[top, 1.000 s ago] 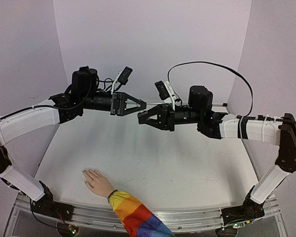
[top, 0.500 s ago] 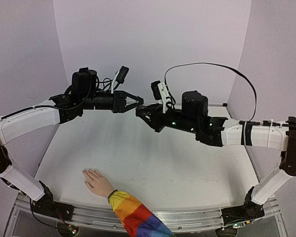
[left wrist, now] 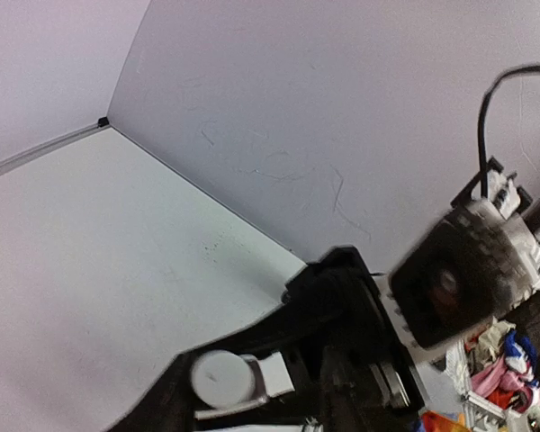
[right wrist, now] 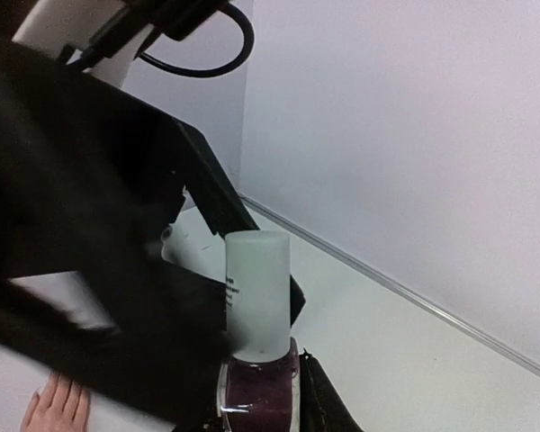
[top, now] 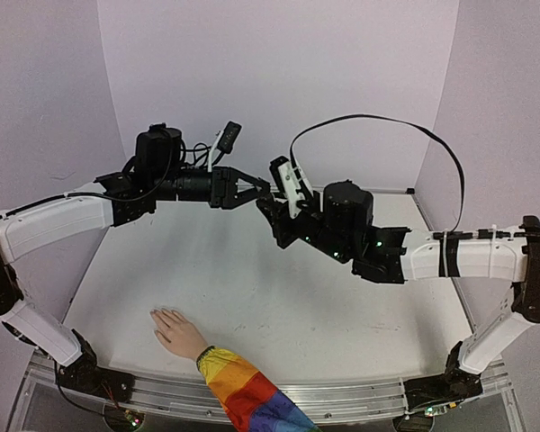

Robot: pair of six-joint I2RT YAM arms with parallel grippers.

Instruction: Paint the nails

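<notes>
Top view: both arms are raised and meet nose to nose in the upper middle of the frame, above the far part of the table point(top: 252, 297). The right gripper point(top: 268, 205) is clenched on a small bottle point(right wrist: 259, 387) of dark plum glass, held upright by its body, with the tall white cap point(right wrist: 256, 292) on. The left gripper point(top: 255, 188) sits right at that cap. The left wrist view shows the cap's round top low in the frame beside the dark fingers, but whether the jaws are pinching it or standing just clear of it cannot be told. The nails point(top: 159, 314) are well apart from all this, at the lower left of the top view, on the pale hand point(top: 175, 331) lying flat on the table, fingers pointing toward the upper left, with a rainbow sleeve point(top: 243, 391) behind it. They are too small here to tell polished from bare. Judgement: the step in hand is uncapping. The nails are tiny hard plates on a hand that looks soft and easily nudged, so they are not to be gripped, only brushed lightly from above. The bottle looks light, smooth and breakable: grip the glass body, and turn the cap by its straight sides.
</notes>
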